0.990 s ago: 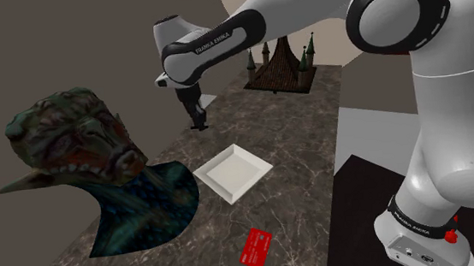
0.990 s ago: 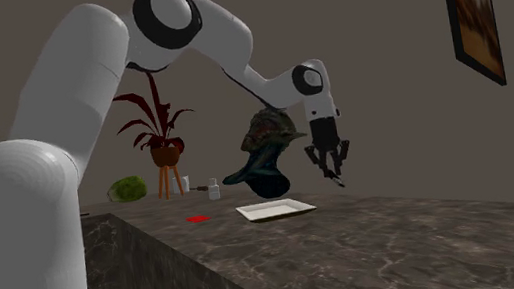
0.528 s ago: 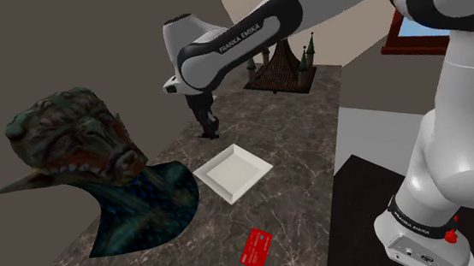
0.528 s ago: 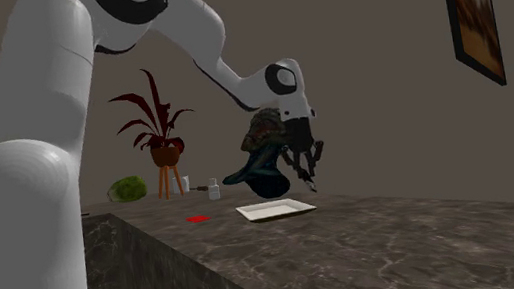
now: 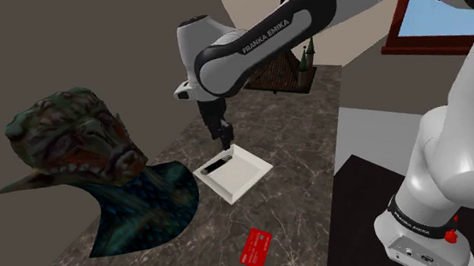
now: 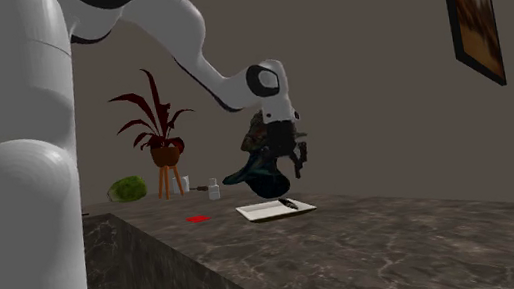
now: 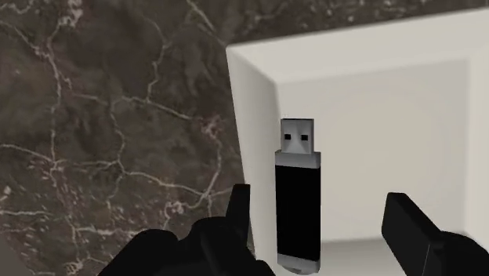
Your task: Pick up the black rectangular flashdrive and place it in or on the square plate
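End effector [image 5: 226,144] hangs low over the square white plate [image 5: 245,177], fingers [image 7: 240,213] spread wide. Black flashdrive [image 7: 298,200] lies flat inside the plate, close along one rim, silver plug pointing away from the hand. It sits between the two fingers, nearer one of them, with bare plate showing on both sides, so it is not pinched. In the shoulder view the drive lies toward the plate's 10 o'clock side. The plate rests on a dark veined counter [image 5: 301,153]. A tall, dark, scaly creature bust [image 5: 82,151] stands near the plate at its 9 o'clock, and its blue-green base reaches close to the plate's corner; it is the bulkiest neighbour. A red card [image 5: 256,248] lies flat at 6 o'clock, well apart. A dark spired castle model [image 5: 284,71] stands at 1 o'clock, far down the counter, partly hidden by the forearm. In the second exterior view the bust sits behind the hand. At that view's 9 o'clock, on the far part of the counter, are a red-leaved potted plant [image 6: 155,121], a small white bottle [image 6: 214,189] and a green clump [image 6: 130,189].
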You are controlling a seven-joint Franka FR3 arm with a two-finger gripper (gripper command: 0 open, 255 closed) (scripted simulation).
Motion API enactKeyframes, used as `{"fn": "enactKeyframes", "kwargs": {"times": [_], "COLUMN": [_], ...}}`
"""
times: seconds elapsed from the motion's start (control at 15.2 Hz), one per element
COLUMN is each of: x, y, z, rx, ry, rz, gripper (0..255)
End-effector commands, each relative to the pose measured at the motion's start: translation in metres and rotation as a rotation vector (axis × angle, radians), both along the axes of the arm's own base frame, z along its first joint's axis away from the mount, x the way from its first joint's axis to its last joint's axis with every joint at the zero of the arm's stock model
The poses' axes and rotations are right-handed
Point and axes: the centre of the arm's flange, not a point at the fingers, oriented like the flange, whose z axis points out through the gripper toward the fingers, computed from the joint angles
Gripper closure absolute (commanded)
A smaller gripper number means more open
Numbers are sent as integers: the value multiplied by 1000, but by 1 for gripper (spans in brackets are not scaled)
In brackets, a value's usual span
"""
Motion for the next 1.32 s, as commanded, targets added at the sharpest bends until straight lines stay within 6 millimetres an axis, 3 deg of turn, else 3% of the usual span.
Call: {"fn": "enactKeyframes", "kwargs": {"times": [0.0,0.13,0.59,1.19,1.25], "x": [22,48,42,41,41], "y": [-26,-54,-47,-46,-46], "z": [-14,-38,-73,-76,-76], "rx": [110,236,236,236,236], "ry": [81,176,176,176,176], "rz": [47,93,93,93,93], "gripper": [0,0,0,0,255]}}
